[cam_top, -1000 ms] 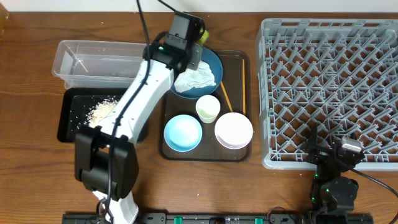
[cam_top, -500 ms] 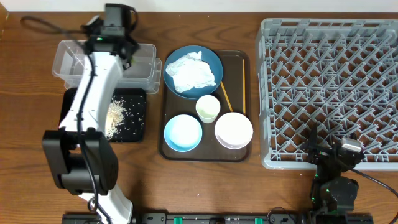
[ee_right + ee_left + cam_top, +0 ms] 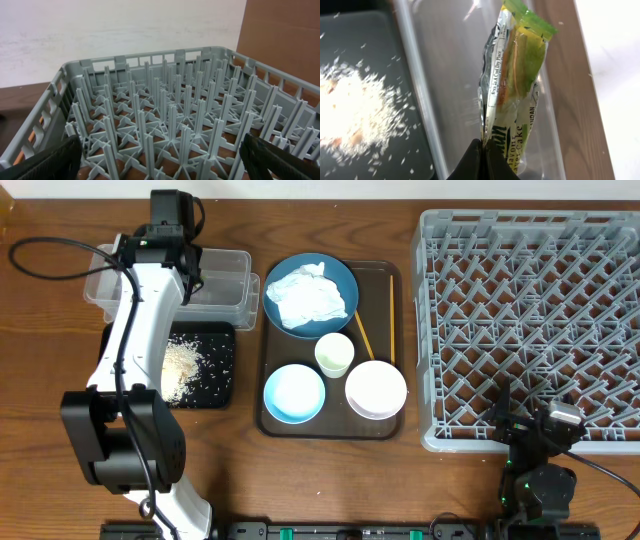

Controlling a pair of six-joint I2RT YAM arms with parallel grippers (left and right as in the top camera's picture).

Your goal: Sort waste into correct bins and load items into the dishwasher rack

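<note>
My left gripper is shut on the yellow-green snack wrapper and holds it over the clear plastic tub at the back left; in the overhead view the arm hides the wrapper. Rice scraps lie in the black tray. The dark blue plate holds crumpled white tissue. The pale cup, light blue bowl, white bowl and chopsticks sit on the brown tray. My right gripper is open at the grey rack's near edge.
The brown serving tray lies between the bins and the rack. The clear tub sits just behind the black tray. The rack is full of upright pegs.
My left arm swung left from the plate to above the clear tub, carrying the wrapper. The tissue on the plate is now uncovered. The right arm has not moved.
</note>
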